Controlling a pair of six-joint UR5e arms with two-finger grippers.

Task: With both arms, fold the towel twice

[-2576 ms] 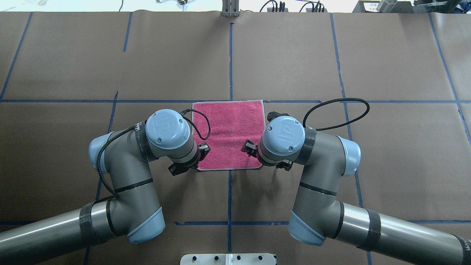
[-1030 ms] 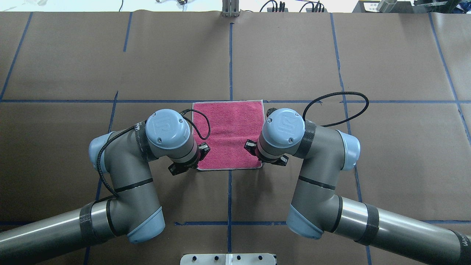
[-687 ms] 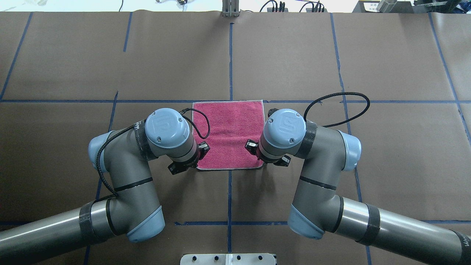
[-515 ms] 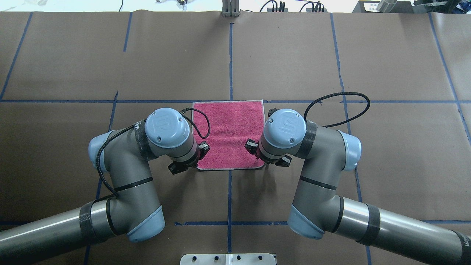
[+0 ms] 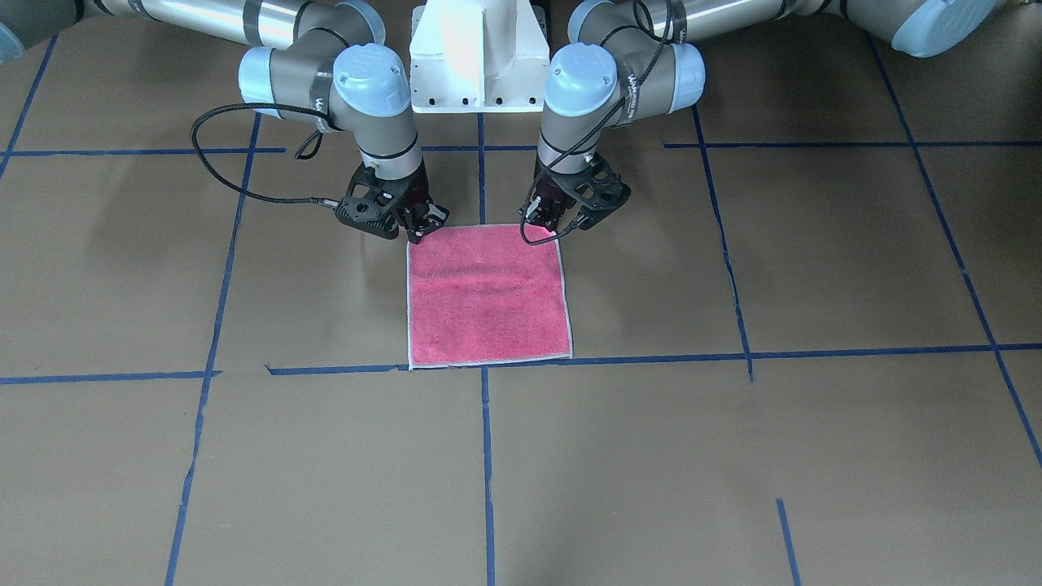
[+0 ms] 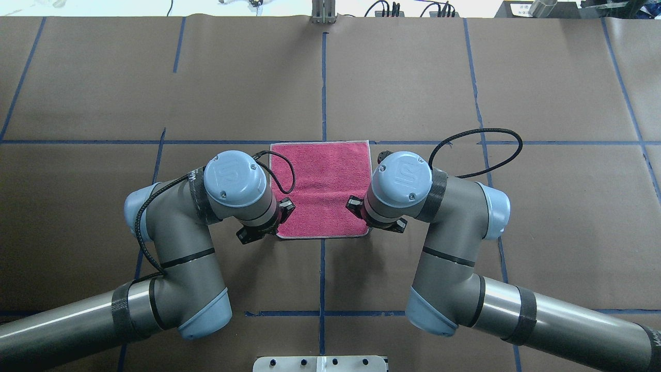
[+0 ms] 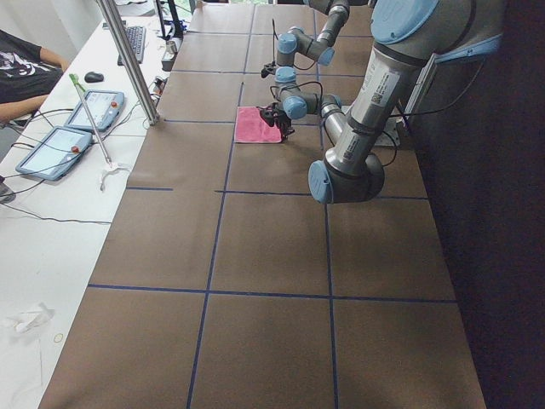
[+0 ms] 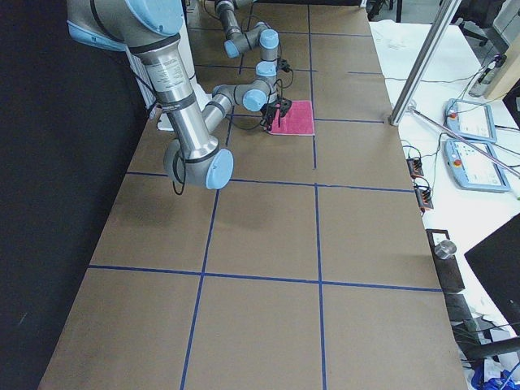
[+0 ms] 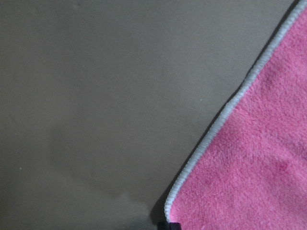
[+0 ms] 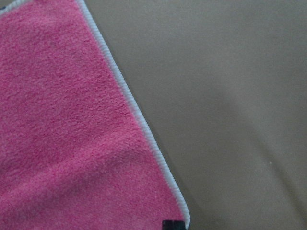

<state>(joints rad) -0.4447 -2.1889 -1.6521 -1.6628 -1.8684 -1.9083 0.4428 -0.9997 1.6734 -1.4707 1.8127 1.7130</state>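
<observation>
Towel [image 5: 487, 297] lies flat and unfolded, pink-red face up, pale stitched border showing on all four sides. It sits at mid-table on the brown paper cover [image 5: 733, 456]. Its edge on the operators' side runs along a crosswise blue tape line [image 5: 651, 358], and the lengthwise tape line passes under it near its middle. Slight ripple across the upper third of the cloth in the front-facing view; otherwise smooth. Left gripper [image 5: 558, 229] is down at the robot-side corner on the robot's left, right gripper [image 5: 422, 229] at the other robot-side corner; both tips at table level. Each wrist view shows a rounded towel corner on the paper with a small black fingertip [image 9: 169, 225] at the bottom edge, right at the corner. Both pairs of fingers are shut; whether either is pinching the cloth: cannot tell, wrists hide the tips from above. Left arm [image 5: 619, 73] and right arm [image 5: 326, 73] bend inward from either side of the white pedestal base [image 5: 476, 57]. Side view: tablets [image 7: 89, 111] on the white bench beside the table.
</observation>
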